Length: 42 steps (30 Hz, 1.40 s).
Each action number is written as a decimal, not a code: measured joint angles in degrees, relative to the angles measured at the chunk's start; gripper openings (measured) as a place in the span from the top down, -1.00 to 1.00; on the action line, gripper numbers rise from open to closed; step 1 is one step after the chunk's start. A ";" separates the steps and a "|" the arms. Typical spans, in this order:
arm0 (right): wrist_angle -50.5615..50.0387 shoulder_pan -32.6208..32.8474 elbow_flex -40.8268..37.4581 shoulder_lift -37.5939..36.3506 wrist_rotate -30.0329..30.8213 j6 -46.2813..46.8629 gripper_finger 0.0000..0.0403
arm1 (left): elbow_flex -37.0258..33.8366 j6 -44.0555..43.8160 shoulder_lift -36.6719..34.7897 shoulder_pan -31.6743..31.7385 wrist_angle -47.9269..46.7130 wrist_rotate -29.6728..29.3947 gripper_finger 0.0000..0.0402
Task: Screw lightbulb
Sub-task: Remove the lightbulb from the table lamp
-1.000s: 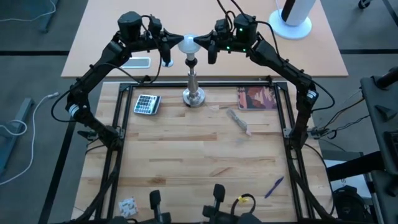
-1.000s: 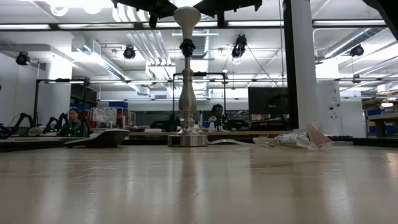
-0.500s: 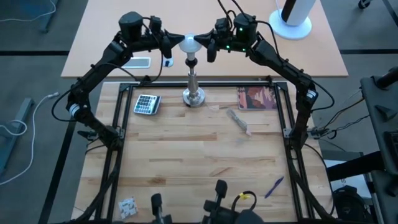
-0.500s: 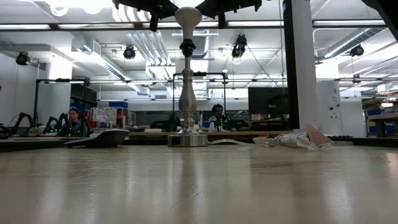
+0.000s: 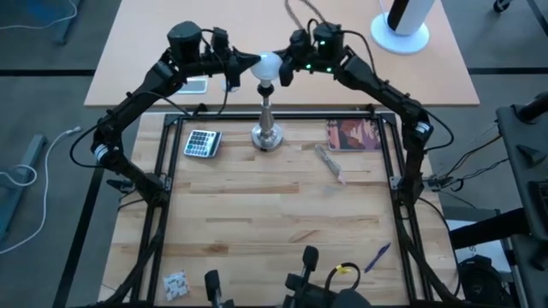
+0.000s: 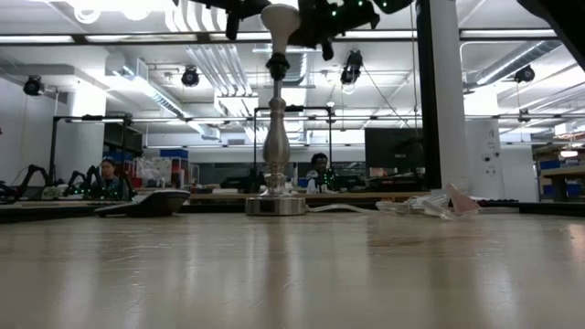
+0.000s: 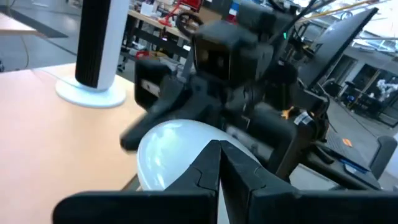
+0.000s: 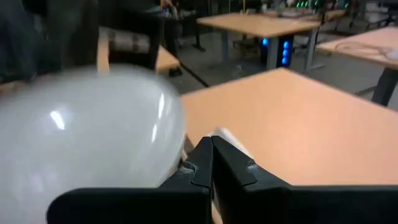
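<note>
The white lightbulb (image 5: 268, 65) sits on the black socket (image 6: 277, 64) at the top of the silver stand (image 5: 267, 128), whose round base rests on the wooden table near its far edge. My left gripper (image 5: 254, 62) is shut and level at the bulb's left side. My right gripper (image 5: 282, 65) is shut and level at its right side. The left wrist view shows the bulb (image 7: 171, 152) just behind my shut fingers, and the right wrist view shows the bulb (image 8: 87, 124) beside them. My left gripper touches the bulb's left side (image 7: 186, 146) with the tips of its shut fingers (image 7: 214, 165), coming level from the table's left. The bulb stays on the socket. My right gripper has the tips of its shut fingers (image 8: 208, 158) against the bulb's right side (image 8: 177, 140), coming level from the table's right.
A calculator (image 5: 202, 143) lies left of the stand. A reddish book (image 5: 353, 135) and a clear wrapper (image 5: 330, 164) lie to its right. A purple pen (image 5: 377, 255) lies near the front right. A white cylinder on a round base (image 5: 400, 21) stands on the far table.
The bulb and the stand's top have shifted a little toward the table's right while the stand's base has stayed put. My left gripper has followed it rightward and has rolled about its own axis. Both grippers stay shut at the bulb.
</note>
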 joint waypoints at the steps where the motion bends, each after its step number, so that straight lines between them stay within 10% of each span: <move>1: 0.32 -0.09 0.22 -0.33 -0.33 0.02 1.00 | 0.00 0.15 -0.10 -0.10 0.22 -0.26 1.00; 21: -11.58 0.03 14.12 -3.58 -2.19 -1.90 1.00 | -0.11 9.26 -2.55 0.29 -3.51 -6.71 1.00; 42: -5.60 1.87 -1.17 -4.18 -6.21 -1.51 1.00 | 0.04 9.54 -1.62 0.07 -5.47 -7.23 1.00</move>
